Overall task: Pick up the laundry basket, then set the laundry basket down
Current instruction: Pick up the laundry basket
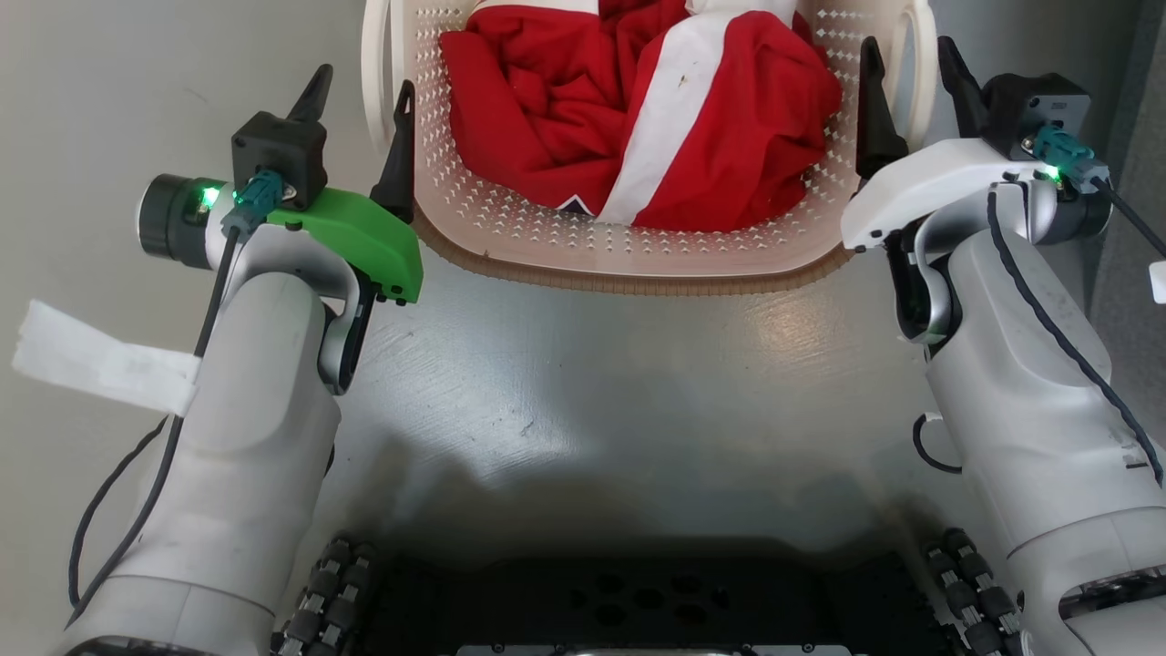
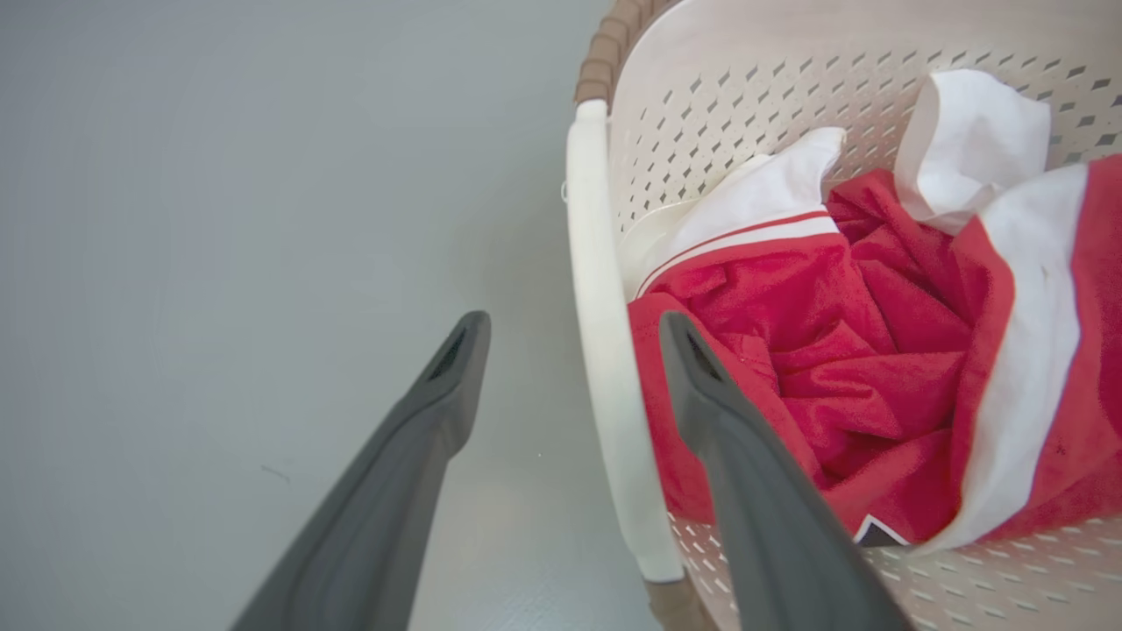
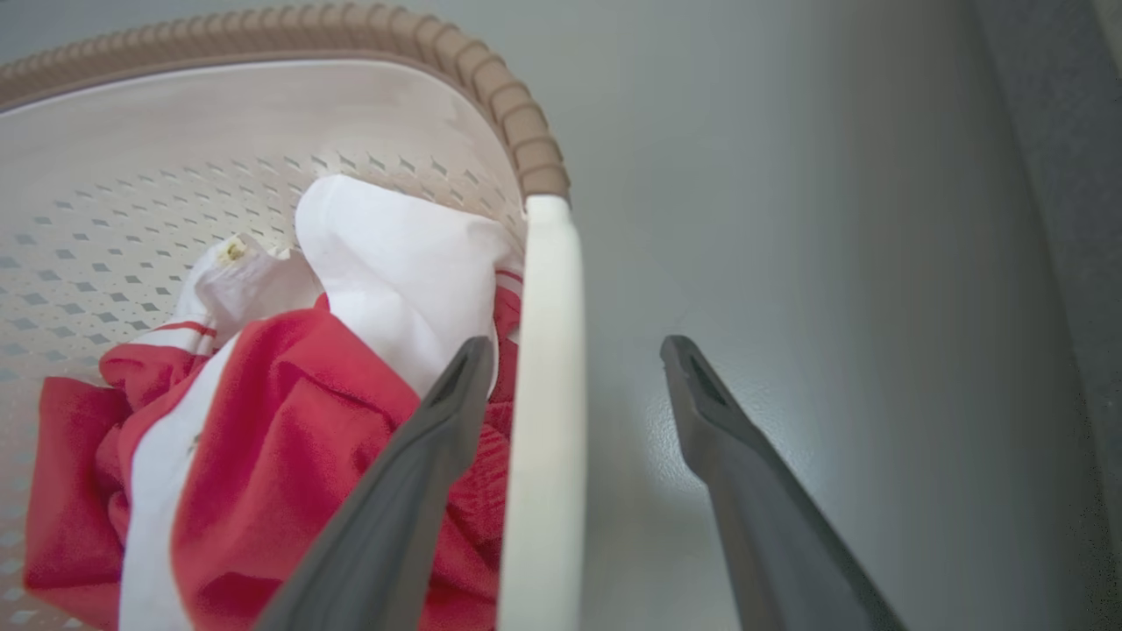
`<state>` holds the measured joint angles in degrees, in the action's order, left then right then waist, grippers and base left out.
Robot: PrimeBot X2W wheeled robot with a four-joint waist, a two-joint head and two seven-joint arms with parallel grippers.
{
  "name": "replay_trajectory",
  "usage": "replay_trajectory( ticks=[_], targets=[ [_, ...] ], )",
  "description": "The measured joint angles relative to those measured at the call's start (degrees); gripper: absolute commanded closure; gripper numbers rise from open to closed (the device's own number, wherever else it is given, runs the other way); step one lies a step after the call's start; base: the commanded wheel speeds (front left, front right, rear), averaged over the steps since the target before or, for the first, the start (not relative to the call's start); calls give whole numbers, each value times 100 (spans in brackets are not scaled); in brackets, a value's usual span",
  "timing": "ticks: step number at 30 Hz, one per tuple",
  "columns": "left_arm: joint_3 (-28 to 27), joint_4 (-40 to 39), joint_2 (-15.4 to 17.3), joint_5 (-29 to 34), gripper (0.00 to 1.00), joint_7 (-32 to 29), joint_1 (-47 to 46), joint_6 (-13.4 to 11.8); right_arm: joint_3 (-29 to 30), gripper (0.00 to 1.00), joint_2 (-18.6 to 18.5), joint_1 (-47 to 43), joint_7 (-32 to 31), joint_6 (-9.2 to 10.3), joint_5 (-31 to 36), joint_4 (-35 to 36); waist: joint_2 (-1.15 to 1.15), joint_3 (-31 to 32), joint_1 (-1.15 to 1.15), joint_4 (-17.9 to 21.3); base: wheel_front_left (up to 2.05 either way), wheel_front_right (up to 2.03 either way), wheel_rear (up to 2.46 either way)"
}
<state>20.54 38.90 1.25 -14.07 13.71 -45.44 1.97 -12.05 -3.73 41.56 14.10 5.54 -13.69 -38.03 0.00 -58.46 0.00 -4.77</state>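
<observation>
Handles decide it: the laundry basket (image 1: 629, 260) sits straight ahead on the floor (image 1: 592, 383), one loop at each arm (red and white cloth (image 1: 638, 118) heaped inside). Left claw (image 1: 362, 84), fingers apart, straddles the left handle (image 2: 605, 350). Right claw (image 1: 909, 46), likewise apart, straddles the right handle (image 3: 543, 394).

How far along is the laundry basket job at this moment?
Done: the left gripper and right gripper each straddle a side handle of the laundry basket, one finger inside, one outside. In hand: the grasp; both grippers are open, not yet closed. Remaining: closing, lifting the basket, which seems to rest on the floor, and setting it down.
</observation>
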Motion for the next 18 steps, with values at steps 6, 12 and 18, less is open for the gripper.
replay_trajectory(
  ticks=[6,12,18],
  targets=[
    [134,303,-7,-110,0,3,-161,64,-133,0,-3,65,1,-51,-49,-205,0,-67,0,-25,0,0,0],
    [234,576,-12,-190,0,4,-303,104,-241,0,-9,169,7,-99,-102,-381,0,-142,0,-35,0,0,0],
    [388,740,-14,-240,0,7,-454,111,-328,0,-14,186,53,-147,-191,-467,0,-190,0,-30,0,0,0]
  ],
)
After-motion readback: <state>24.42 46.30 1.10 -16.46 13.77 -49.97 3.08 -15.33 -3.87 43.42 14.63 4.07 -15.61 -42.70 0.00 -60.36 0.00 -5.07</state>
